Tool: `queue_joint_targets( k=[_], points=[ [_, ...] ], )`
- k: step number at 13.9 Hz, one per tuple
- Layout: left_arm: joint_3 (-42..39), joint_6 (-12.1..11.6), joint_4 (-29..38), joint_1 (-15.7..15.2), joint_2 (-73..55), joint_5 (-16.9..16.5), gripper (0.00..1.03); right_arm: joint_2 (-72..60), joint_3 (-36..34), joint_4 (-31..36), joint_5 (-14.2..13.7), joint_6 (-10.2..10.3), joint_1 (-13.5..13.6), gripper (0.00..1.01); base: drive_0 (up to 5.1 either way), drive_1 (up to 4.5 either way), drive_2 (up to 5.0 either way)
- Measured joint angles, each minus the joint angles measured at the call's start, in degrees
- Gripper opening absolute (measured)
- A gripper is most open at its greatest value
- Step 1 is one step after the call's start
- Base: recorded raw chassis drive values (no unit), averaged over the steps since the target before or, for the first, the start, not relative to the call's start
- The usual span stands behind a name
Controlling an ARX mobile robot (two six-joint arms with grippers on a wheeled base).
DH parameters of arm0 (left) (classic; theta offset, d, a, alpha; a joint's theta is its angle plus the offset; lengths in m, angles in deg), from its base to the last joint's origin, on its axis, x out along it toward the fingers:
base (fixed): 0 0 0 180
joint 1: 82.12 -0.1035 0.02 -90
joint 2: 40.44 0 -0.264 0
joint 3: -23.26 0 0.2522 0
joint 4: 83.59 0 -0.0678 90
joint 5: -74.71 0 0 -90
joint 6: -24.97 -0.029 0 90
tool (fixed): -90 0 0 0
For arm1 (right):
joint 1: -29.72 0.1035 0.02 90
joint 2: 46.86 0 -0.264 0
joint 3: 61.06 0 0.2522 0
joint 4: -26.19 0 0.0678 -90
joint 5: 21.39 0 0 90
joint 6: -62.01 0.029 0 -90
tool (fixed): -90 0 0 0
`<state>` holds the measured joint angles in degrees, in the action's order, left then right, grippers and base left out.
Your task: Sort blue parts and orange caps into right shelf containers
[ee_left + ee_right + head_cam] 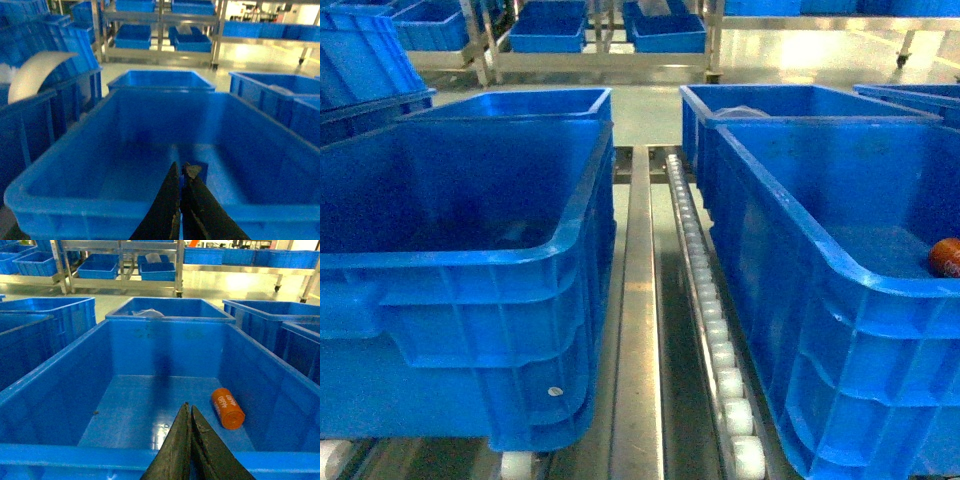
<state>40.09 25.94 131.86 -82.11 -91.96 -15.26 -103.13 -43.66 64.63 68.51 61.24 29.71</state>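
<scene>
One orange cap (227,408), a short cylinder with white print, lies on its side on the floor of the front right container (150,462). In the head view the orange cap (946,257) shows at the right edge inside that container (790,210). My right gripper (189,407) hangs shut over the container's near rim, left of the cap and apart from it. My left gripper (181,167) is shut above the near rim of the front left crate (60,200), whose floor holds a small dark blue part. Blue crates are in view. Neither gripper shows in the head view.
A roller track (715,330) and a metal rail (638,330) run between the two front crates. Behind them stand two more crates (520,103), the right one (790,100) holding a pale object. Racks with crates (665,35) line the back. A white curved piece (35,72) sits at left.
</scene>
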Motion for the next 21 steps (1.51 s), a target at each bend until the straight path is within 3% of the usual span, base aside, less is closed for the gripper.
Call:
queue_joint_targets(
  k=[12,21],
  points=[
    [-2.51,0.0,-28.06,0.0,30.29,0.0,0.02,32.74,-2.91,-28.74,0.0,0.15,0.0,0.01,0.0,0.0,0.0],
    [-2.51,0.0,-39.39,0.0,41.77,0.0,0.02,45.55,-2.91,-41.46,0.0,0.17,0.0,0.01,0.0,0.0,0.0]
  ],
)
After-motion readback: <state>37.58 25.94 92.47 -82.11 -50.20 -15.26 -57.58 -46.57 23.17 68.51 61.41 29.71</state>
